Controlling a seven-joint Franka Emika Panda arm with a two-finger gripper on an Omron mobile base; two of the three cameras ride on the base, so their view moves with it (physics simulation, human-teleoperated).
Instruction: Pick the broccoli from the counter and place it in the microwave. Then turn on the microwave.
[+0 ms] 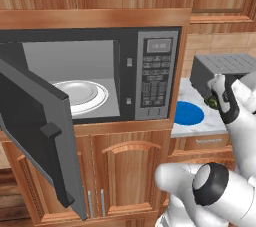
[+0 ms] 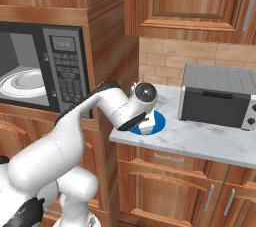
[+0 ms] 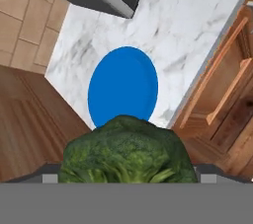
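My gripper (image 3: 127,178) is shut on the broccoli (image 3: 127,151), a dark-green floret held between the two finger tips in the air above a blue plate (image 3: 123,85). In the left base view, a bit of the broccoli (image 1: 213,102) shows green at the gripper (image 1: 216,98), over the right-hand counter (image 1: 197,128). The microwave (image 1: 155,71) stands to the left with its door (image 1: 35,121) swung wide open. A white round plate (image 1: 82,95) lies inside it. The keypad (image 2: 67,78) faces the arm in the right base view.
A grey toaster oven (image 2: 220,93) stands at the back of the marbled counter (image 2: 200,141), right of the blue plate (image 2: 159,121). The open microwave door juts far out to the left. Wooden cabinets hang above and drawers sit below.
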